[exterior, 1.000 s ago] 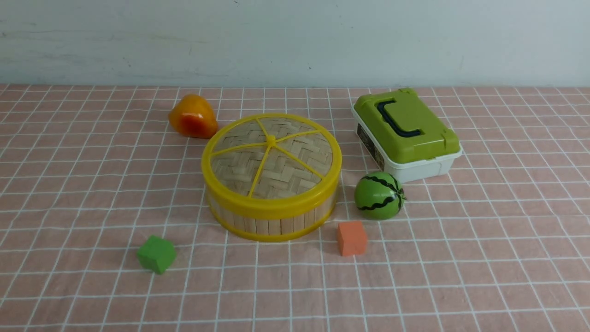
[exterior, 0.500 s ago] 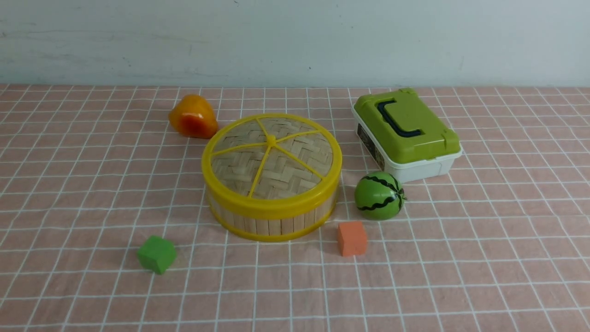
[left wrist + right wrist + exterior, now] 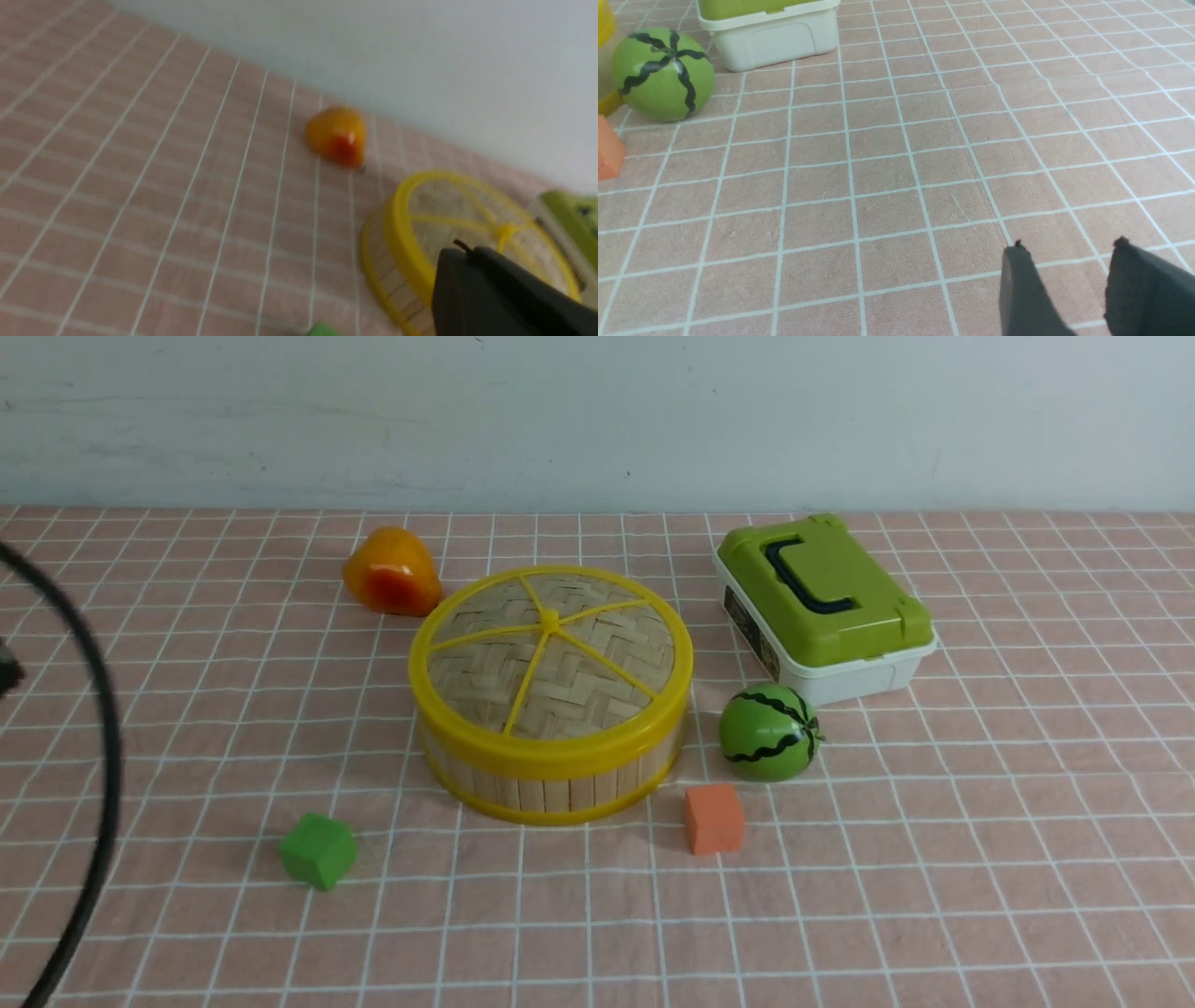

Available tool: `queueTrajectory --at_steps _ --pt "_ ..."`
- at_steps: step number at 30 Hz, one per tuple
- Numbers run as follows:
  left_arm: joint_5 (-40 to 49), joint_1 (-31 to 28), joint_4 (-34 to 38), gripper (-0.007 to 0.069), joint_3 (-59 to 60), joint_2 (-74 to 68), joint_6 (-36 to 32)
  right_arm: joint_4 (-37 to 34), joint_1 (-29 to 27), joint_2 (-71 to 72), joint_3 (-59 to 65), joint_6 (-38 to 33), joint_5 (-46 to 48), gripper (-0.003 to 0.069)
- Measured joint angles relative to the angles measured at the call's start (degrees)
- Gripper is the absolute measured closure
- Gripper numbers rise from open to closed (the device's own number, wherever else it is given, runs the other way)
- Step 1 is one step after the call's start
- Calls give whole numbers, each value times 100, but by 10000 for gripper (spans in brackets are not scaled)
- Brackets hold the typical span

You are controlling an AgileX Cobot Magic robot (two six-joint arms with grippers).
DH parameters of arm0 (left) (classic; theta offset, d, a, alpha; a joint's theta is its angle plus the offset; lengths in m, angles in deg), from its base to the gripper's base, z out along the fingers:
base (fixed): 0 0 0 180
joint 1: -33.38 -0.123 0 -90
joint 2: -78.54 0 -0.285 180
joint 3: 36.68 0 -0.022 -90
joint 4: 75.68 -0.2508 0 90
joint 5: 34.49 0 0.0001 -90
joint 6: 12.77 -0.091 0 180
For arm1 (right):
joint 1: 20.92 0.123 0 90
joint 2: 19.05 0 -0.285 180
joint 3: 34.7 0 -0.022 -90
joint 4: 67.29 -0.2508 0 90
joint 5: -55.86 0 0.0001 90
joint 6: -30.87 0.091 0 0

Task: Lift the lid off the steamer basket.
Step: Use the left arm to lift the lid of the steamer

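Observation:
The lid [image 3: 551, 653], woven bamboo with a yellow rim, spokes and centre knob, sits closed on the steamer basket [image 3: 546, 789] at the middle of the table. The left wrist view shows the lid [image 3: 448, 210] on the basket [image 3: 378, 266], blurred. My left gripper [image 3: 467, 253] has its dark fingers pressed together, empty, above the table short of the basket. In the front view only a black cable [image 3: 98, 756] of the left arm shows. My right gripper [image 3: 1069, 247] is open and empty, low over bare cloth well to the right of the basket.
An orange-yellow fruit [image 3: 390, 571] lies behind the basket to its left. A toy watermelon [image 3: 768, 732] and an orange cube [image 3: 713, 818] lie at its right. A green cube [image 3: 318, 850] lies at front left. A white box with olive-green lid [image 3: 822, 602] stands at back right.
A black cable of the left arm has come into the front view at the left edge. The lid, basket and other objects have not moved.

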Motion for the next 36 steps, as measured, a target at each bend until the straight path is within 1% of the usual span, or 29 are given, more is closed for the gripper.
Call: queueTrajectory --at_steps 1,2,5,7,9,11,13,15,16,22,24,25,29,30,32,35,36 --pt "64 6 8 637 -80 -65 -14 0 0 0 0 0 0 418" --pt "576 36 93 637 -418 -596 -149 0 0 0 0 0 0 418" --pt "1416 228 435 637 -1004 -1480 -419 0 0 0 0 0 0 418" --pt "1826 544 740 637 -1446 -2072 -669 0 0 0 0 0 0 418" --pt "2033 888 903 637 -1806 -2528 -942 0 0 0 0 0 0 418" --pt "2274 1414 1013 637 -2384 -3139 -1284 0 0 0 0 0 0 418" --pt "2447 1688 1053 637 -2874 -3562 -1421 0 0 0 0 0 0 418" --pt "2726 1918 1075 637 -3701 -4147 -1491 0 0 0 0 0 0 418" --pt "2817 1951 1081 637 -3920 -4239 -1491 0 0 0 0 0 0 418" --pt "3907 1996 940 637 -6101 -5630 -1522 0 0 0 0 0 0 418" --pt "4078 1996 900 637 -6419 -5843 -1522 0 0 0 0 0 0 418" --pt "4381 1996 842 637 -6916 -6186 -1527 0 0 0 0 0 0 418" --pt "4792 1996 705 637 -7974 -6898 -1527 0 0 0 0 0 0 418" --pt "4792 1996 699 637 -8021 -6931 -1527 0 0 0 0 0 0 418" --pt "4856 1996 671 634 -8513 -7274 -1533 0 0 0 0 0 0 418" --pt "4876 1996 637 587 -8818 -7586 -1607 0 0 0 0 0 0 418" --pt "4860 1996 636 537 -8895 -7689 -1666 0 0 0 0 0 0 418"
